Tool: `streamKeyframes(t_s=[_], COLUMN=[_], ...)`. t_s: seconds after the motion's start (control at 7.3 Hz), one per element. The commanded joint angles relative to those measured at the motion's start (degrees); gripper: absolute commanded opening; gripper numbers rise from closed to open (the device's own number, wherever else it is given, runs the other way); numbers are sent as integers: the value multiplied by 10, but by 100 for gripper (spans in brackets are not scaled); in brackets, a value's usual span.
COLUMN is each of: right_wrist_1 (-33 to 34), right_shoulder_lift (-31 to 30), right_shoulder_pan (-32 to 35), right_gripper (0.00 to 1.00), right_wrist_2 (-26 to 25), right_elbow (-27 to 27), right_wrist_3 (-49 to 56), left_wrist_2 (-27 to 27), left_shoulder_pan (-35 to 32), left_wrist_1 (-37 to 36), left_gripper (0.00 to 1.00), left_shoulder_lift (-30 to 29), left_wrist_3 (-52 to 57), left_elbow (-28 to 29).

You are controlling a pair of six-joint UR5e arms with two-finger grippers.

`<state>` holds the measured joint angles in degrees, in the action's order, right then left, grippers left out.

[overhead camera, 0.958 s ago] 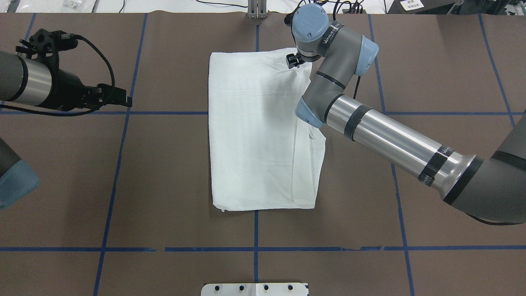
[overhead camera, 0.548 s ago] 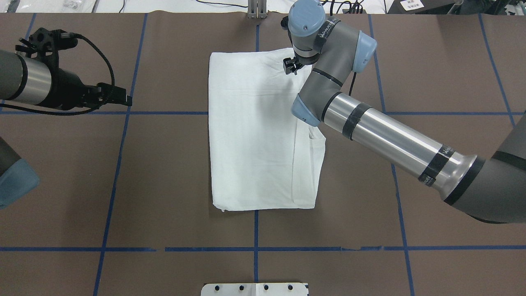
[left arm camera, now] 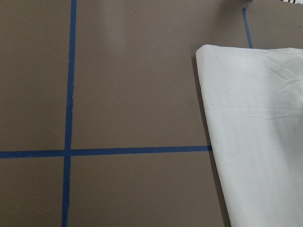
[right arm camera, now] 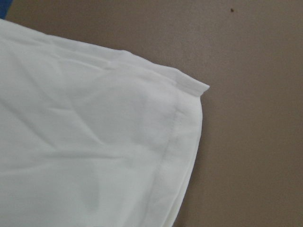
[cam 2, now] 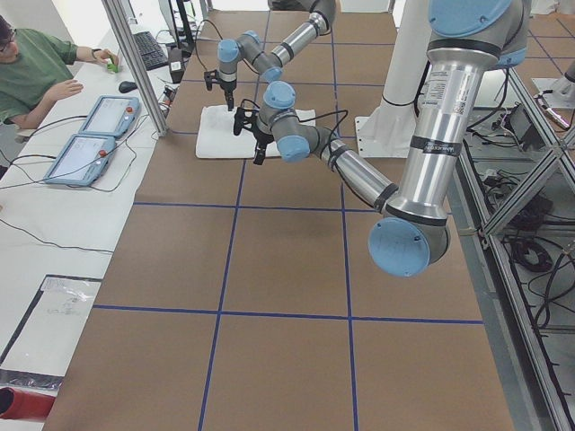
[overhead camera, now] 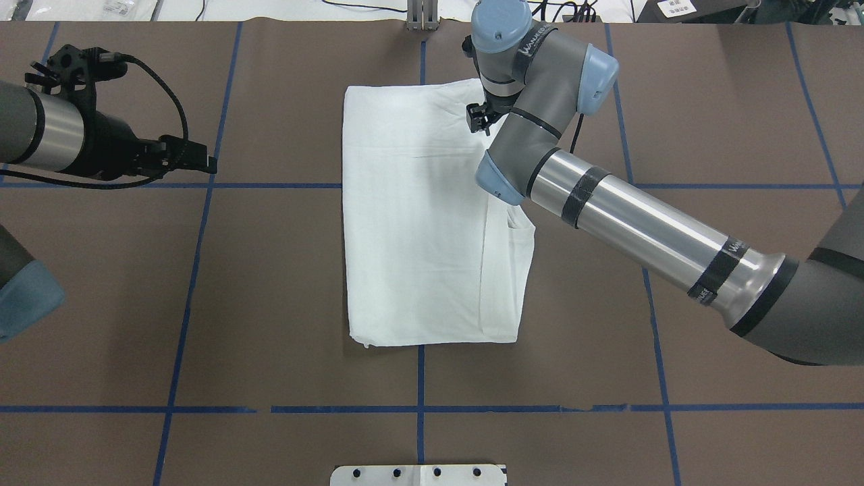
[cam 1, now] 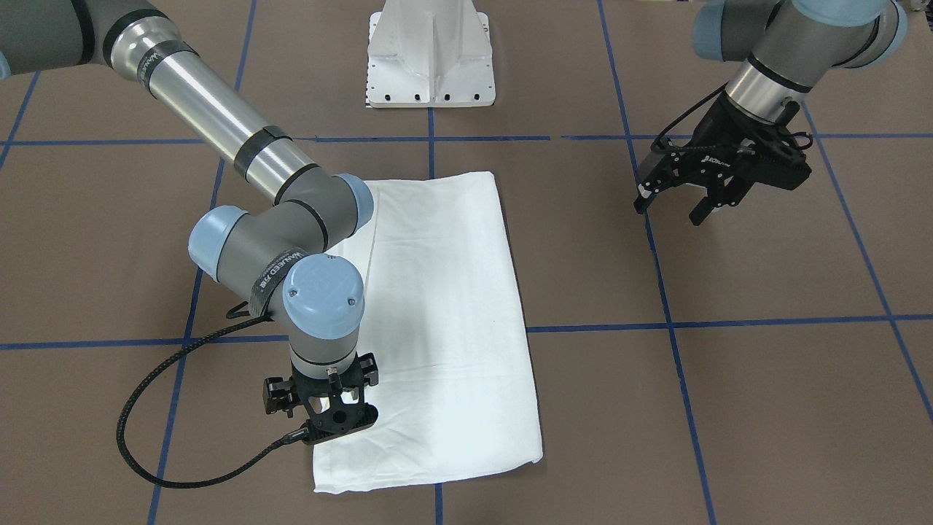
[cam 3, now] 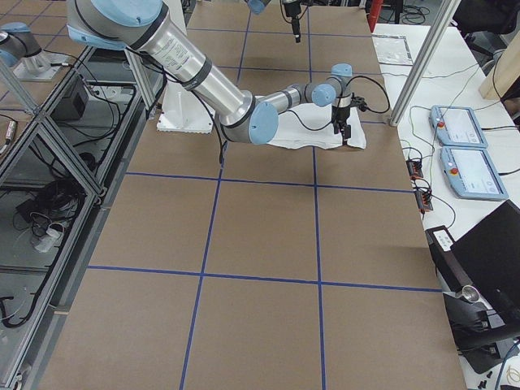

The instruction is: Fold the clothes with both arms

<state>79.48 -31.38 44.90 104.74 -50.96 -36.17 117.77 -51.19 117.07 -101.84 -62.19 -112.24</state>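
Observation:
The white shirt (overhead camera: 418,223) lies flat as a long folded rectangle in the middle of the table (overhead camera: 270,283), with a narrower folded layer along its right side. It also shows in the front view (cam 1: 444,306). My right gripper (overhead camera: 478,118) points straight down just over the shirt's far right corner, and its jaws look apart with nothing held. It also shows in the front view (cam 1: 337,423). The right wrist view shows that hemmed corner (right arm camera: 184,94) lying flat. My left gripper (cam 1: 674,208) is open and empty, well off to the shirt's left (overhead camera: 202,162). No printed text or collar shows.
The white pedestal base (cam 1: 430,58) stands at the near table edge. Blue tape lines (overhead camera: 420,378) cross the brown table. An operator (cam 2: 36,72) sits past the far edge beside two pendants (cam 2: 94,135) and a metal post (cam 2: 135,63).
My right gripper has shifted a little toward the robot over the shirt's far right corner. The left arm and the shirt have not moved.

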Motion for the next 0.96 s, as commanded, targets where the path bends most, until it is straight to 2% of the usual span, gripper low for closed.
streamKeyframes(t_s=[0.0,0.82], right_wrist_1=[19,98], right_shoulder_lift=[0,2], right_shoulder_pan=[0,0], right_gripper=[100,100], right_wrist_2=[23,85], right_elbow=[1,1], right_wrist_3=[1,4], left_wrist_2=[0,1], left_shoulder_pan=[0,0], left_wrist_1=[0,0], left_gripper=[100,100], left_shoulder_lift=[-1,-3], left_wrist_3=[0,1], left_elbow=[0,0])
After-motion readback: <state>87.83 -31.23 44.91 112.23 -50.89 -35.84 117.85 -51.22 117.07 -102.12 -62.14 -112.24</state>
